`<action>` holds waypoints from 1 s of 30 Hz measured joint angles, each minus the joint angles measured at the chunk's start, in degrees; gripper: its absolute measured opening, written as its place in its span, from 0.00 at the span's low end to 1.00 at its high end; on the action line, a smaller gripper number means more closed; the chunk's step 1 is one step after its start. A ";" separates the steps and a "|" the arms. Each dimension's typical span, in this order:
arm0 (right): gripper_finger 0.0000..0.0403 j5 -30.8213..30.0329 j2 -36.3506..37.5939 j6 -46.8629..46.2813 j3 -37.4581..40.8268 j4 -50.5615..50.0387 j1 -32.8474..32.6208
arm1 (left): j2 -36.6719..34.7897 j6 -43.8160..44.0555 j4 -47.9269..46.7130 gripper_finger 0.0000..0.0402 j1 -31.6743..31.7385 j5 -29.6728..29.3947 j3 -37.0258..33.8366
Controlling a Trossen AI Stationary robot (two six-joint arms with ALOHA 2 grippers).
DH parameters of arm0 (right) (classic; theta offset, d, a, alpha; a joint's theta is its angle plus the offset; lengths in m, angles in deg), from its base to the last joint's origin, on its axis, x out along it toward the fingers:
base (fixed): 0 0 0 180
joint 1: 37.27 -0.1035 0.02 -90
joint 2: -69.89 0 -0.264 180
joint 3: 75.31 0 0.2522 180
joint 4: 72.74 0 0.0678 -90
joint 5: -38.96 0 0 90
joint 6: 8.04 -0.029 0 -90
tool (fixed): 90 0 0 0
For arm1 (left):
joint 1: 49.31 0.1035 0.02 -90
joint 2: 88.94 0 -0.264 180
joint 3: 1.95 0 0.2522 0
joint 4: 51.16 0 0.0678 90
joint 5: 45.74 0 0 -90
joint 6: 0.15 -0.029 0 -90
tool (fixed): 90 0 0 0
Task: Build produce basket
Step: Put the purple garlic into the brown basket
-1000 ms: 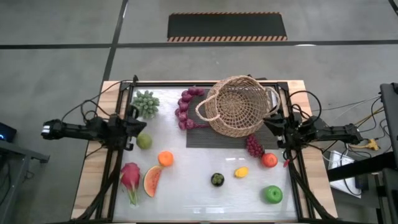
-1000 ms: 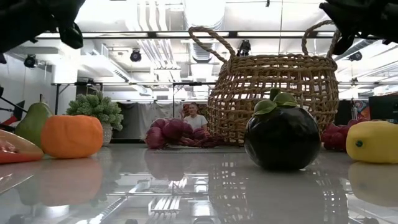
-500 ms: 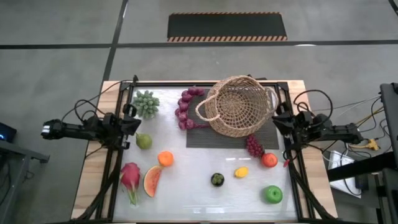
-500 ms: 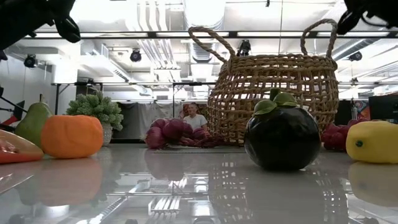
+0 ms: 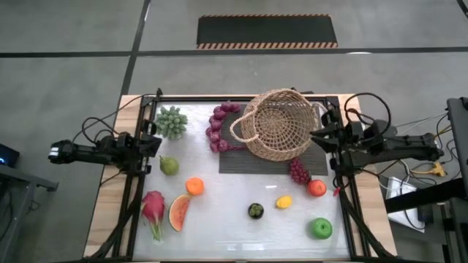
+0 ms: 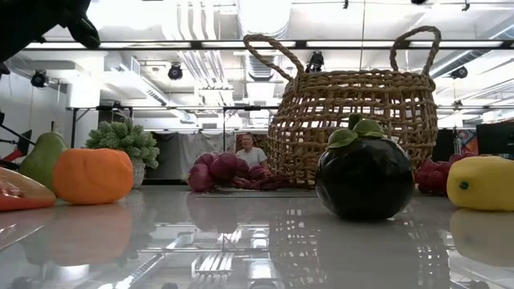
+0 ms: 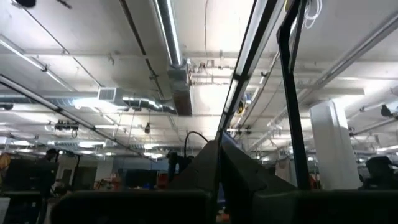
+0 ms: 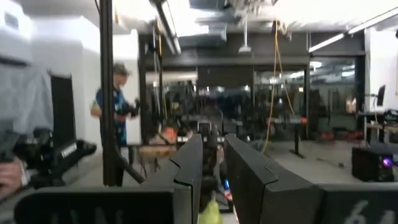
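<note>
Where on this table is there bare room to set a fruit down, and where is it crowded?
Bare: the centre strip between the pear, orange and basket; the near edge below the mangosteen and lemon. Crowded: the far edge, and around the red grapes and tomato.

Dark mat (image 5: 238,162) on white table (image 5: 219,226); person (image 8: 116,118) beyond.

The basket (image 5: 281,124) sits at the tabletop's (image 5: 234,226) far edge, right of centre; a string of red onions lies just beside it on the left, a grape bunch (image 5: 298,172) at its near side. The watermelon slice (image 5: 178,212) and dragon fruit (image 5: 153,210) lie by the left edge, the apple (image 5: 320,228) in the near right corner
</note>
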 joint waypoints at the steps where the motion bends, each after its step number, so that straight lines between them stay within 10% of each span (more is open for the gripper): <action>1: 0.14 0.04 -1.88 0.24 -1.90 -1.45 -0.49 | -0.02 -0.01 0.93 0.00 0.00 -0.02 0.01; 30: 0.14 -18.71 -49.49 5.21 -61.48 -31.00 -11.39 | -0.13 -11.79 5.02 0.00 0.02 -3.87 -0.49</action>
